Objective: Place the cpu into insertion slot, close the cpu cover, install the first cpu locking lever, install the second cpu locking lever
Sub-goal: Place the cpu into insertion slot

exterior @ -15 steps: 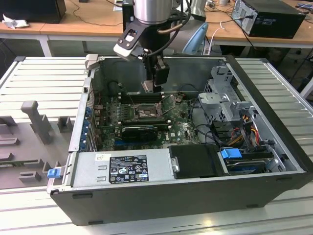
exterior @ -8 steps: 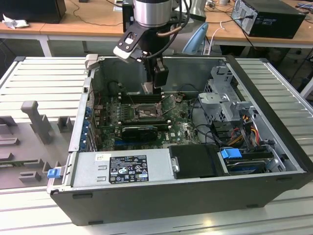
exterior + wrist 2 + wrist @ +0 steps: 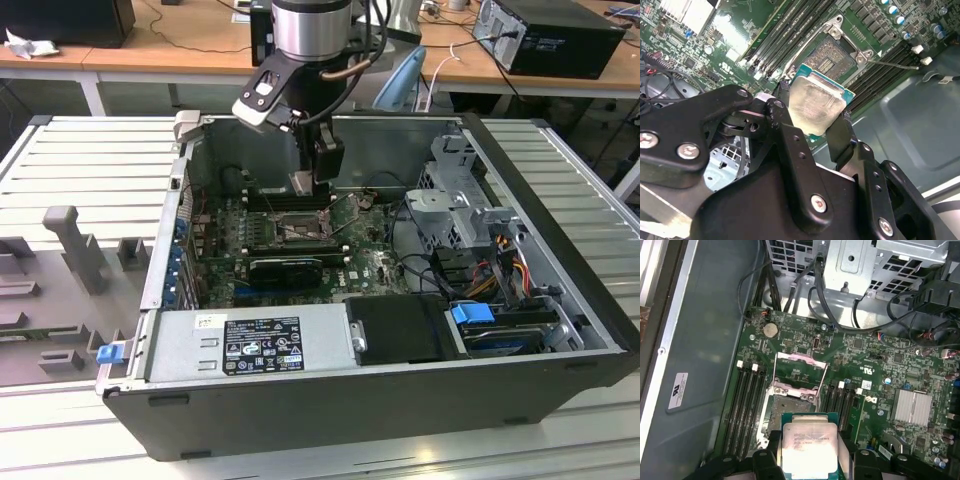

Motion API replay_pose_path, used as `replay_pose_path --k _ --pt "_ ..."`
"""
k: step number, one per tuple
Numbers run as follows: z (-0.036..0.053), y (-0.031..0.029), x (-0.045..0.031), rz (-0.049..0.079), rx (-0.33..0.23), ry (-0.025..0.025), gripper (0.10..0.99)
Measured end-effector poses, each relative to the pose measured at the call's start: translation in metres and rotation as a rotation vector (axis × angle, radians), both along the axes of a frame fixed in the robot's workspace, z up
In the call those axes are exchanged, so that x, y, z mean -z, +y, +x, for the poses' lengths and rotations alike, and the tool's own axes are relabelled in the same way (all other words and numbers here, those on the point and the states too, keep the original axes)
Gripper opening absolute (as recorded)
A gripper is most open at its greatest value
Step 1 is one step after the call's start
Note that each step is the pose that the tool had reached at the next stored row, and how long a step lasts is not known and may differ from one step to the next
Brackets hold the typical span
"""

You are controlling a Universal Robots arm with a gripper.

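The claw (image 3: pixel 811 120) pinches the cpu (image 3: pixel 817 100) between its fingers above the insertion slot (image 3: pixel 826 56).

Arm (image 3: pixel 310 30) vertical, wrist (image 3: pixel 313 61) downward, 2 fingers (image 3: pixel 839 134) seemingly tight around the cpu (image 3: pixel 817 102).

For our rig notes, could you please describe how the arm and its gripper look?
The arm is a silvery-grey cylinder with a pale grey wrist cap, and a dark cable loops beside it. The gripper is black, with jointed link fingers studded with silver screws.
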State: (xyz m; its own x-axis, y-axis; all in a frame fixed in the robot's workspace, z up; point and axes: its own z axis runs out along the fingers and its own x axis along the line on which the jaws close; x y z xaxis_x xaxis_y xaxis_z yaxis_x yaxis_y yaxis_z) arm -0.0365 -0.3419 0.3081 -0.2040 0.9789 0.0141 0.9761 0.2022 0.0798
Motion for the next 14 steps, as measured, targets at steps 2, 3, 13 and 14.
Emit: replay_pose_path --k 2,3,13,14 --pt "0.0000 0.0000 0.0011 0.000 0.000 0.0000 0.533" --pt "0.0000 0.0000 0.0016 0.000 0.000 0.0000 0.533" --pt "-0.0001 0.0000 0.0059 0.000 0.006 0.0000 0.533" --pt "-0.0001 0.0000 0.0064 0.000 0.017 -0.0001 0.533"
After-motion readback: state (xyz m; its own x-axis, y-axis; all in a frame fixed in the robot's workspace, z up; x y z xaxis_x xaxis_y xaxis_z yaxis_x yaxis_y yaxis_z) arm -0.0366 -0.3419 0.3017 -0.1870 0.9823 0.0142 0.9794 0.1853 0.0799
